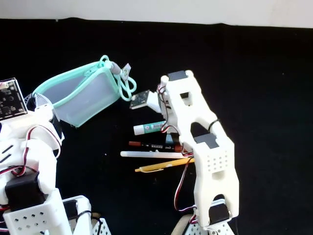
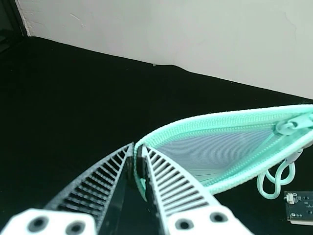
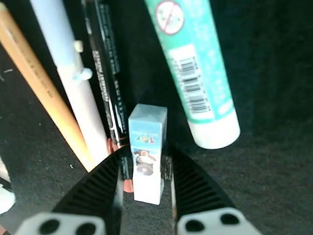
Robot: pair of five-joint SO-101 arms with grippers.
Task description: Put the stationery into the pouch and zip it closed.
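L fingers pinch open pouch rim; R fingers part-open astride eraser.

1 pouch, 3 pens, 1 glue stick, 1 eraser

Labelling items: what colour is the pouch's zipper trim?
Mint green; the pouch shows best in the left wrist view.
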